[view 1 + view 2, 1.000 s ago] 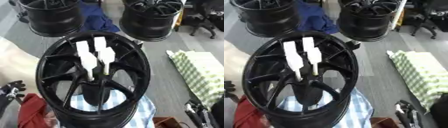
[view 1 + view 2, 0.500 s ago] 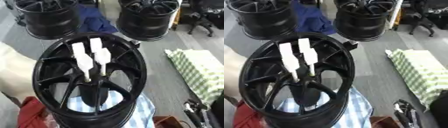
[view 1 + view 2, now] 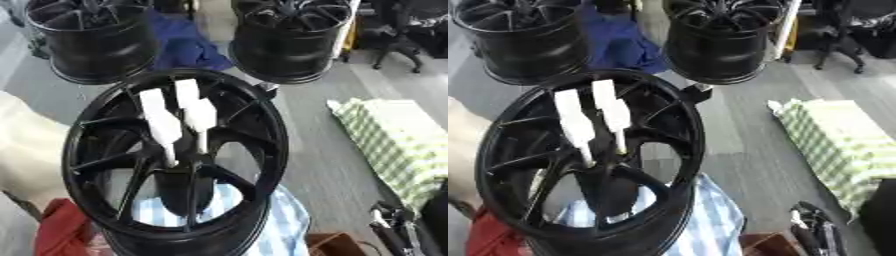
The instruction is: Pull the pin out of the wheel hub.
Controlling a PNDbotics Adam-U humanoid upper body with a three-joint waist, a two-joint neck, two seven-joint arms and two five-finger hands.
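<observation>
Grey floor lies behind a big black wheel (image 3: 175, 165) that stands close in front. White pins (image 3: 162, 125) stick up from its middle. Two more wheels (image 3: 293, 37) stand farther back. The right robot hand shows in the lower right corner, but its fingers cannot be told.

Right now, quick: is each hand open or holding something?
Left hand: not in view.
Right hand: lower right corner, away from the wheel; open or shut cannot be told.

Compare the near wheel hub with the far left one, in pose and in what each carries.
The near wheel hub tilts its spoked face up toward the camera; the far left wheel hub also faces up, raised above the floor. The near one carries white pins at its centre; the far left one shows none. Both are black and spoked.
</observation>
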